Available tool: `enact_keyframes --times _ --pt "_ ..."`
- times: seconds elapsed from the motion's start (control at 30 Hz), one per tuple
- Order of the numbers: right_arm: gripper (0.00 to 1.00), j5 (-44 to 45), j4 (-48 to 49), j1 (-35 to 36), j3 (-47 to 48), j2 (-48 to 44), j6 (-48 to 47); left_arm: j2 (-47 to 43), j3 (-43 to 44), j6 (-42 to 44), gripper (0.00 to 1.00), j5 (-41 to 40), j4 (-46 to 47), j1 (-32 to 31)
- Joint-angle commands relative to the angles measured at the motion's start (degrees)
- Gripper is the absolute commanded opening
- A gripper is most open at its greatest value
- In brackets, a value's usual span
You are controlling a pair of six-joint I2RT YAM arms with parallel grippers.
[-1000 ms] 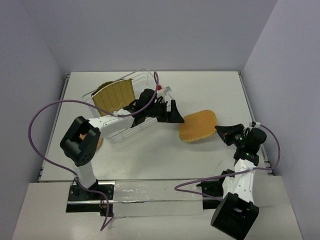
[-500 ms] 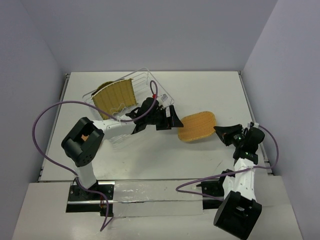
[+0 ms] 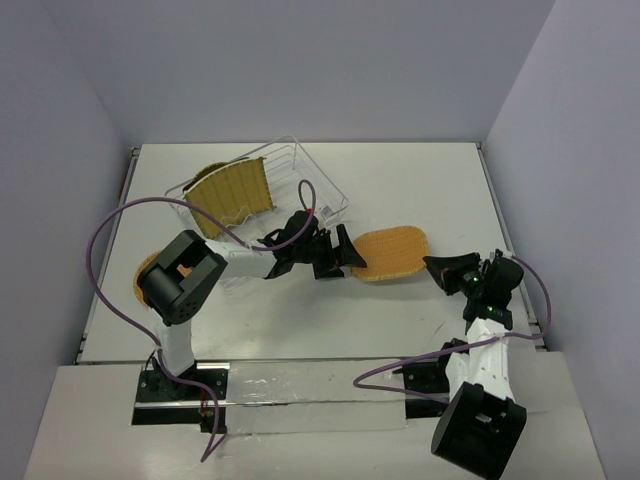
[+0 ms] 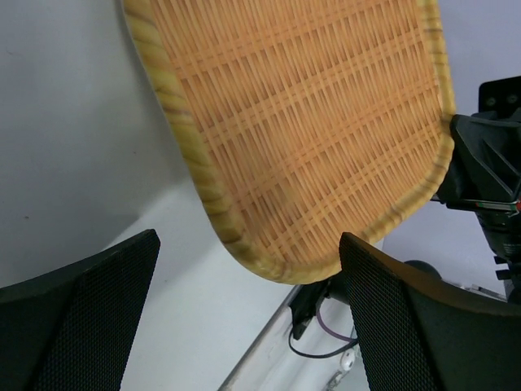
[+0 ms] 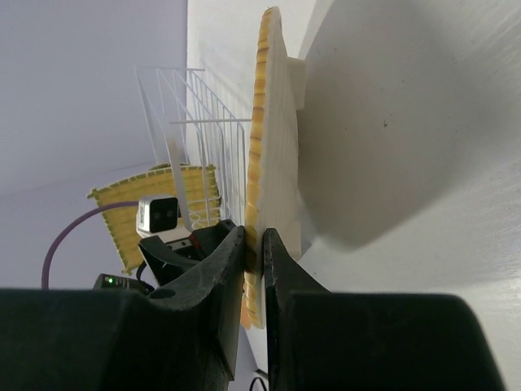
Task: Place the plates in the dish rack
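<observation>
A rounded-square orange woven plate (image 3: 392, 251) hangs above the table's middle, pinched at its right edge by my shut right gripper (image 3: 438, 268). In the right wrist view this plate (image 5: 273, 155) shows edge-on, clamped between the jaws of the right gripper (image 5: 254, 244). My left gripper (image 3: 347, 256) stands open at the plate's left edge. From the left wrist, the woven plate (image 4: 309, 122) fills the view just beyond the open left gripper (image 4: 248, 314). The dish rack (image 3: 318, 188) holds a yellow bamboo plate (image 3: 232, 192) upright. A round orange plate (image 3: 146, 274) lies at the left, partly hidden by the left arm.
The wire rack (image 5: 203, 122) and the yellow plate (image 5: 155, 208) lie beyond the held plate in the right wrist view. A purple cable (image 3: 110, 225) loops over the table's left side. White walls close in the table.
The left arm has lowered its open gripper at the woven plate's left edge. The right gripper and plate shifted slightly left.
</observation>
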Motion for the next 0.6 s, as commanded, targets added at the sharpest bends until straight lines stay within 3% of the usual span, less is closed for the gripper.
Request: enact_keyframes --times 0.0,0.47,0.57 --pt "0.00 -1.0 4.8 1.4 -0.1 -1.8 3.2 -0.5 -0.1 -2.8 0.99 1.0 4.8 -1.0" --pt "0.00 -1.2 4.4 4.9 -3.9 -6.7 8.2 1.2 0.4 -7.1 0.96 2.6 10.2 -1.6" --pt "0.00 -1.7 3.7 6.2 -4.7 -7.1 8.6 1.0 0.5 -7.5 0.89 2.3 11.2 -1.7"
